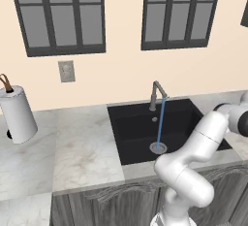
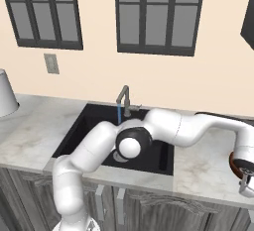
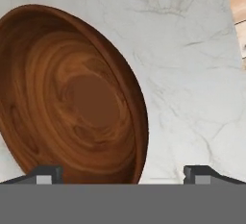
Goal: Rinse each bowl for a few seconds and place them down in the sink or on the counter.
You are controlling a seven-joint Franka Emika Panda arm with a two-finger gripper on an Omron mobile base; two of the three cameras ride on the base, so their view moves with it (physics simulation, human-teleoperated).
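Note:
A reddish-brown bowl (image 3: 72, 98) with a darker, swirled inside lies on the pale marble counter (image 3: 192, 74), close under my hand. My gripper (image 3: 122, 175) is open, with one fingertip (image 3: 45, 174) over the bowl and the other over bare counter, so the bowl's rim runs between them. From the right base camera the gripper (image 2: 246, 189) hangs at the far right, over a sliver of the bowl (image 2: 232, 163) on the counter (image 2: 203, 165) right of the black sink (image 2: 82, 131). The grey tap (image 1: 156, 93) runs a thin blue stream (image 1: 160, 123) into the sink (image 1: 135, 123).
A white paper-towel roll (image 1: 17, 116) stands on the counter (image 1: 82, 147) left of the sink. My arm's white links (image 2: 168, 126) stretch across the sink's right side. The counter's front edge runs just below the bowl, above grey cabinets (image 2: 149, 205).

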